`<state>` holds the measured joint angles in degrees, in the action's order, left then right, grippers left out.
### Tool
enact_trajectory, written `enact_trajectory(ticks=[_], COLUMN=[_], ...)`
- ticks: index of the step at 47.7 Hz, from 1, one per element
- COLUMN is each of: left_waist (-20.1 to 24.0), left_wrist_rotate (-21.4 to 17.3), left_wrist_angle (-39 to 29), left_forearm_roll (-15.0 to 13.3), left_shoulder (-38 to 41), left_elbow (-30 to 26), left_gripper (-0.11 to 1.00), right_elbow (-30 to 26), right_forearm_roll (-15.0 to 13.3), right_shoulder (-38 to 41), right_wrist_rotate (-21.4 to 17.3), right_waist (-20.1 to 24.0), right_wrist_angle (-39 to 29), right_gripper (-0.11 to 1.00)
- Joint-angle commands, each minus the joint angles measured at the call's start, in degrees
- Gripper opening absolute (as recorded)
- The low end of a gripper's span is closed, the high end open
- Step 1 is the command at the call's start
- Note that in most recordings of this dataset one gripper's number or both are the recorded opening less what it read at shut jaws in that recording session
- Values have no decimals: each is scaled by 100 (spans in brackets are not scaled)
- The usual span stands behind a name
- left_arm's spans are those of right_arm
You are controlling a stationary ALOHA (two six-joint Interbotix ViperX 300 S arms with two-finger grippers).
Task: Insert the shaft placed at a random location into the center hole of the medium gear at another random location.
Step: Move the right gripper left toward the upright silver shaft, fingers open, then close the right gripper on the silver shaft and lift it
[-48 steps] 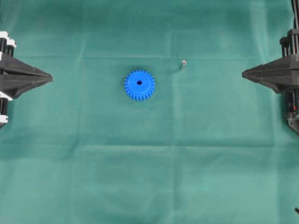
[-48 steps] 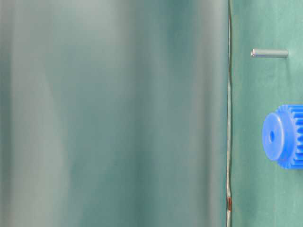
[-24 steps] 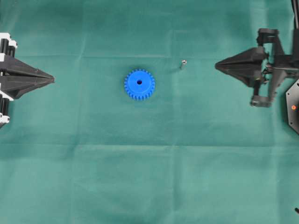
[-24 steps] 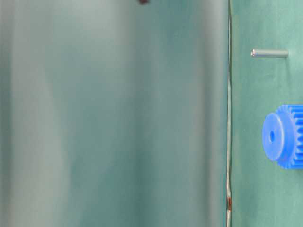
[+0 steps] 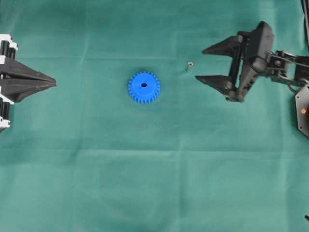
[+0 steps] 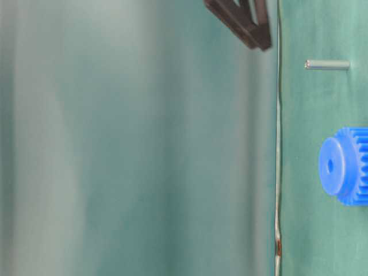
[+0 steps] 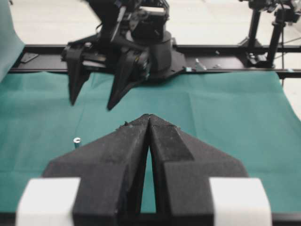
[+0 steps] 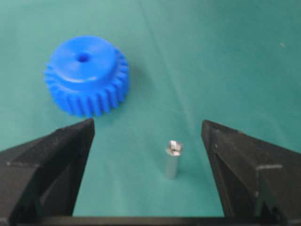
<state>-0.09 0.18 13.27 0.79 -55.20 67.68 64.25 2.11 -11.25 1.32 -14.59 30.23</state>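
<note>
Right wrist view shows the shaft upright at lower centre between the right gripper's wide-spread jaws: light, stiff, slick metal, likely best pinched mid-length.

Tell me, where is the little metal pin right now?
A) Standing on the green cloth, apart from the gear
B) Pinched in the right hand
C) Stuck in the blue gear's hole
A: the shaft stands on the cloth between the open right hand, apart from the medium gear.
</note>
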Motion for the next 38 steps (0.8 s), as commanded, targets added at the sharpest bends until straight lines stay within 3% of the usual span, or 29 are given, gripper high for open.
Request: enact_trajectory(ticks=[1, 21, 38], left_waist=[0, -9, -9], left_wrist_rotate=[0, -35, -44], left_wrist_angle=[26, -53, -105], left_forearm_roll=[18, 26, 26], left_shoulder=[53, 44, 44], left_elbow=[-141, -132, -123], left_gripper=[0, 0, 0], right_elbow=[-220, -431, -501], right_forearm_roll=[9, 18, 26], right_shoulder=[255, 1011, 1160], right_wrist_rotate=[158, 211, 211], right_waist=[-97, -272, -290], right_wrist_angle=[176, 237, 325], right_gripper=[93, 93, 90])
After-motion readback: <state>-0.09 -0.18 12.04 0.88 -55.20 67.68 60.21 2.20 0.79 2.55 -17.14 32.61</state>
